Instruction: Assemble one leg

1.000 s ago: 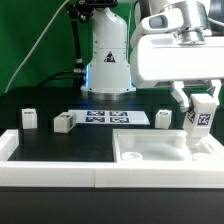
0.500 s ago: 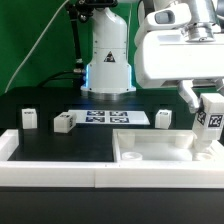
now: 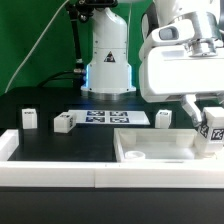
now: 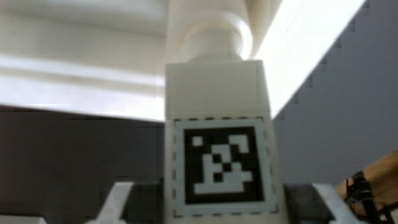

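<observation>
My gripper (image 3: 212, 118) is shut on a leg (image 3: 214, 130), a stubby white post with a black-and-white tag, and holds it at the exterior view's far right, over the right end of the large white tray-like piece (image 3: 150, 152). In the wrist view the leg (image 4: 221, 110) fills the middle, its tag facing the camera, its round peg pointing away. My gripper (image 4: 222, 205) has a finger on each side of it. Three more legs lie on the black table: one leg (image 3: 30, 118), a second (image 3: 64, 123) and a third (image 3: 163, 119).
The marker board (image 3: 110, 118) lies flat at the table's middle back. The robot's white base (image 3: 108, 62) stands behind it. A white rim (image 3: 55, 172) runs along the table's front and left edge.
My gripper has carried the leg toward the exterior view's right and a little lower, nearer the tray-like piece's right end. The other legs have not moved.
</observation>
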Controlling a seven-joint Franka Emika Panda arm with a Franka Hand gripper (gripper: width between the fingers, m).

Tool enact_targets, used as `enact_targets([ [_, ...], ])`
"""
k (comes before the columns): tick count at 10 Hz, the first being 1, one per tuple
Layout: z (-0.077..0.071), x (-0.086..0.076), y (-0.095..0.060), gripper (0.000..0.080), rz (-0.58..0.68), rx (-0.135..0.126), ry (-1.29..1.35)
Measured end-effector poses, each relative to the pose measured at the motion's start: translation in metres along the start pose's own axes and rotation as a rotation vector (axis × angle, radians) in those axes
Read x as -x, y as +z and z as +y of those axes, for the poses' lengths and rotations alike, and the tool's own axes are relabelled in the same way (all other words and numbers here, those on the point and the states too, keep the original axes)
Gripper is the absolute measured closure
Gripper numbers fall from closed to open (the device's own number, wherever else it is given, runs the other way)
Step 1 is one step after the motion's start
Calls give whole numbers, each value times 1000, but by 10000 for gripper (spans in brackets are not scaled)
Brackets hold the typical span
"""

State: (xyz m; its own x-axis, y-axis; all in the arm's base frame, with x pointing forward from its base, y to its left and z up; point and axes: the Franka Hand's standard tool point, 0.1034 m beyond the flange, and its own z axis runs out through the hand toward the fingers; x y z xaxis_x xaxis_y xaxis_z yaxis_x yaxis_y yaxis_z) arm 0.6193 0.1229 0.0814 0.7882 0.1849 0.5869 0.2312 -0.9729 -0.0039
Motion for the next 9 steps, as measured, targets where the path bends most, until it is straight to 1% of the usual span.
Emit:
enact_targets([
  [1,0,0,0,507,0,2,2],
  [3,-1,5,-2,507,11,16,31],
  [4,-2,14,-4,507,-2,24,52],
  [5,-1,12,-3,507,-32,18,52],
  [7,0,12,-3,506,-34,17,53],
  [8,0,12,-2,335,-35,17,53],
  [9,-1,12,-2,215,-35,17,53],
])
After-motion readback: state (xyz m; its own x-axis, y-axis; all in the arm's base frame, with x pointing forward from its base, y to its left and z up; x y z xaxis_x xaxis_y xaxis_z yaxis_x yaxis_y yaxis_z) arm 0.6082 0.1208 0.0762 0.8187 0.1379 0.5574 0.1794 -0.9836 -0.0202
